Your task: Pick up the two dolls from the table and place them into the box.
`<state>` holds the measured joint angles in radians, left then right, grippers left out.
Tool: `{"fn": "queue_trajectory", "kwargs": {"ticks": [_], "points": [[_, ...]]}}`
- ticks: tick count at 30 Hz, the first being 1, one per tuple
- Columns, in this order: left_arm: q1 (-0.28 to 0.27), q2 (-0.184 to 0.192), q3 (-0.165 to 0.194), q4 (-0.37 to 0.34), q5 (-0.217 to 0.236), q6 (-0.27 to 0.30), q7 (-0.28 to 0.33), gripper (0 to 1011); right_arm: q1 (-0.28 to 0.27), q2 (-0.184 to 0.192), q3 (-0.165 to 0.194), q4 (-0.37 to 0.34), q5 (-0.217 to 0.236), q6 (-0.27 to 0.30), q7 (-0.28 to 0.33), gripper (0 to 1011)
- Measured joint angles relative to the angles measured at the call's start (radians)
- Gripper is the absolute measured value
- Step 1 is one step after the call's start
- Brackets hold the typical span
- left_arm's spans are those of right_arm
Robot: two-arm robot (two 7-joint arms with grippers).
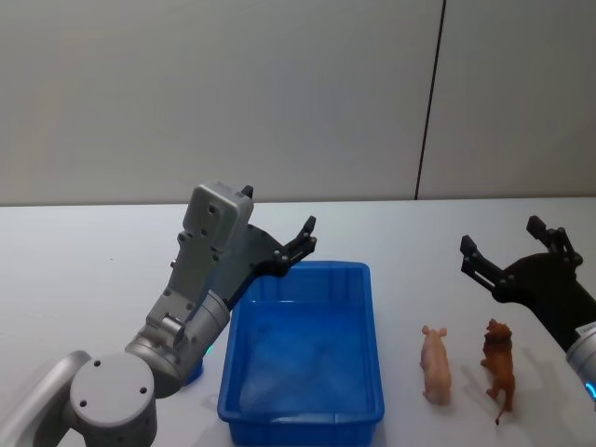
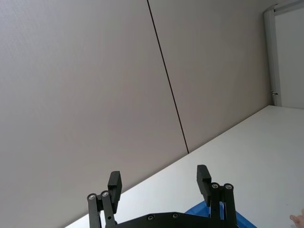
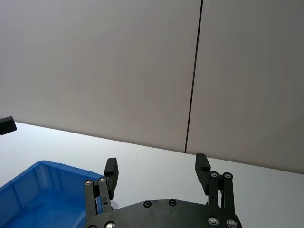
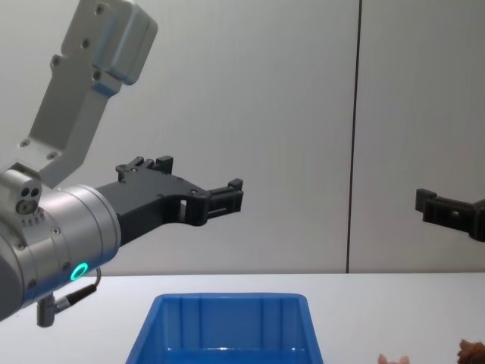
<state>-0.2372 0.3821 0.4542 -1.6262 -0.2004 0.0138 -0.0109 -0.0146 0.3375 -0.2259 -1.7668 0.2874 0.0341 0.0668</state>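
head view: the blue box (image 1: 375, 346) sits mid-table, empty. the pink pig doll (image 1: 435, 363) stands just right of it on the white table (image 1: 93, 261), and the brown lion doll (image 1: 500, 368) stands beside the pig, apart from it. the left gripper (image 1: 279, 219) hangs over the box's far left corner with its fingers apart. the right gripper (image 1: 501, 237) is raised behind the lion, also spread.

left wrist view: the left gripper's fingers (image 2: 114, 183) are wide apart, gripping nothing, with a corner of the box (image 2: 197, 212) beneath.

right wrist view: the right gripper (image 3: 156, 172) is spread and empty, the box (image 3: 47, 167) off to one side.

chest view: both grippers are well above the box (image 4: 227, 300).
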Motion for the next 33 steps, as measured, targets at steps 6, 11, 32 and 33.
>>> {"fn": "queue_trajectory", "kwargs": {"ticks": [6,11,32,33], "points": [[0.000,0.000,0.000,0.000,0.000,0.000,0.000,1001,0.000,0.000,0.000,0.000,0.000,0.000,0.000,1001],[0.000,0.000,0.000,0.000,0.000,0.000,0.000,1001,0.000,0.000,0.000,0.000,0.000,0.000,0.000,1001],[0.000,0.000,0.000,0.000,0.000,0.000,0.000,1001,0.000,0.000,0.000,0.000,0.000,0.000,0.000,1001],[0.000,0.000,0.000,0.000,0.000,0.000,0.000,1001,0.000,0.000,0.000,0.000,0.000,0.000,0.000,1001]]}}
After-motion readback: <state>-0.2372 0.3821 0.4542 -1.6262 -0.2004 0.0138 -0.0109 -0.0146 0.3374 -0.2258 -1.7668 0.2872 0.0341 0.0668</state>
